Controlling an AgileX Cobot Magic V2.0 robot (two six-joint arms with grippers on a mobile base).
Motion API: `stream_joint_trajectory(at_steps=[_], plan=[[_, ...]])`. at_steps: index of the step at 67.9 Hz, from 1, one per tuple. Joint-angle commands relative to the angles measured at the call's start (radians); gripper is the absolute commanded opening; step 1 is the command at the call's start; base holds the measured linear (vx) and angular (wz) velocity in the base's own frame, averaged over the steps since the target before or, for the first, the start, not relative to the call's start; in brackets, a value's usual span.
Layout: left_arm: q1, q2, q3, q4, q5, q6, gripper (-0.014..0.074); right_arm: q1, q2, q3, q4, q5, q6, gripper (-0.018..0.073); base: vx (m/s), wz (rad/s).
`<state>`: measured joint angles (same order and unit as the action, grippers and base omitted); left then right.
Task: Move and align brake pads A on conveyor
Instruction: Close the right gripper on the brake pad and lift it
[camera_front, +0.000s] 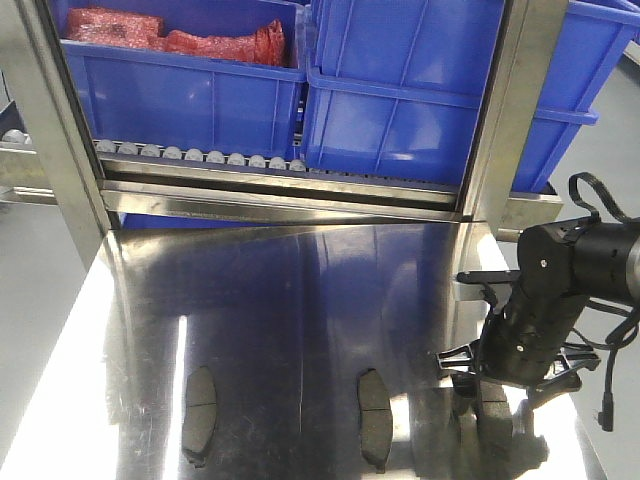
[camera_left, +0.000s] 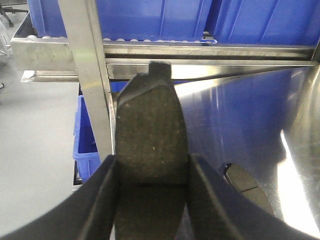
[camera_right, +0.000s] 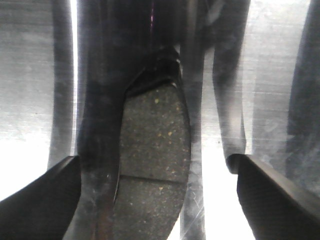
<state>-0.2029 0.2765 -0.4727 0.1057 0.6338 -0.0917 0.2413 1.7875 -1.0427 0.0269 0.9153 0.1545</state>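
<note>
**LEFT PINCER LOADED; RIGHT PINCER POISED OVER PAD**

The left pincer (camera_left: 152, 161) is clenched on a dark grey, gritty, curved oblong first brake pad (camera_left: 150, 120). This pad is clamped across its narrow width between the black fingers (camera_left: 95, 200), and its far end projects ahead of the tips.

The right pincer (camera_right: 156, 165) is spread wide and nothing is gripped. A second brake pad (camera_right: 155, 130) lies flat on the shiny steel tabletop (camera_right: 280, 75), directly beneath the pincer and centred between the jaws.

The pads are judged stiff, dense and rough-faced, so slippage is unlikely. Being thin on smooth steel, each should be taken by its long edges near the cross groove.

Left of the right pincer lie a third brake pad (camera_front: 373, 418) and, well apart, a fourth brake pad (camera_front: 201, 415). Small grey rollers (camera_front: 200, 155) and blue plastic bins (camera_front: 400, 90) stand beyond. The conveyor is in view.
</note>
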Motion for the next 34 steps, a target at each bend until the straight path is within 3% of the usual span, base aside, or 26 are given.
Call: stream_joint_trajectory(at_steps=[1, 8, 15, 34], plan=[[-0.003, 0.006, -0.029, 0.004, -0.092, 0.003, -0.0006, 0.0, -0.036, -0.026, -0.004, -0.005, -0.001, 0.0589, 0.0, 0.0], [-0.003, 0.006, -0.029, 0.004, -0.092, 0.003, -0.0006, 0.0, -0.035, -0.026, -0.004, -0.007, -0.001, 0.0551, 0.0, 0.0], [-0.003, 0.006, -0.029, 0.004, -0.092, 0.003, -0.0006, 0.0, -0.035, -0.026, -0.005, -0.009, 0.0, 0.0456, 0.0, 0.0], [-0.003, 0.006, -0.029, 0.004, -0.092, 0.003, -0.0006, 0.0, -0.035, -0.026, -0.027, -0.012, 0.019, -0.0019, 0.0, 0.0]])
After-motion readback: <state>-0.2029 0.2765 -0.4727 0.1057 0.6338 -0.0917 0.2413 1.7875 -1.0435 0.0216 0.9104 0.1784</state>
